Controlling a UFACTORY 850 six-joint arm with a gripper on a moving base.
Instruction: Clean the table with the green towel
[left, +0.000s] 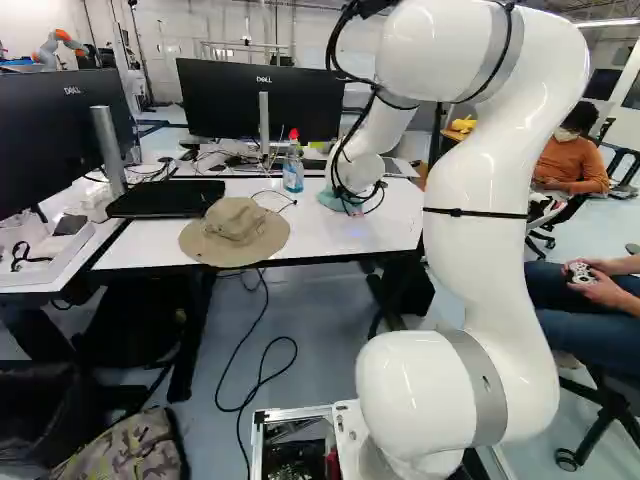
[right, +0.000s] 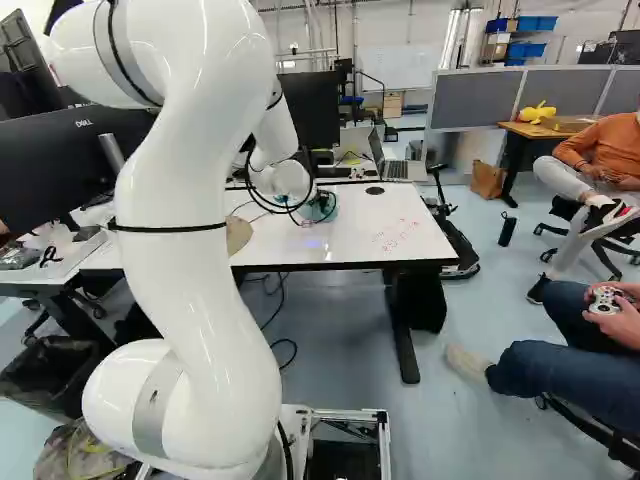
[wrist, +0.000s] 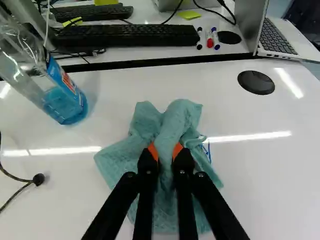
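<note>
My gripper (left: 354, 204) is low over the white table (left: 390, 228) in the left base view, its fingertips hidden there. In the wrist view the gripper (wrist: 166, 152) is shut on the green towel (wrist: 172, 120), which bunches up between the orange pads and spreads onto the tabletop around them. Blue marks (wrist: 208, 151) show at the towel's edge. Red marks (right: 398, 235) are on the tabletop in the right base view, to the right of the towel (right: 324, 207).
A spray bottle (wrist: 67, 95) with blue liquid stands beside the towel. A tan hat (left: 236, 230) lies at the table's front edge, near a black laptop (left: 165, 198). Beyond the table's far edge are keyboards (wrist: 125, 37), markers and an open laptop (wrist: 277, 37). A cable (wrist: 20, 186) lies on the tabletop.
</note>
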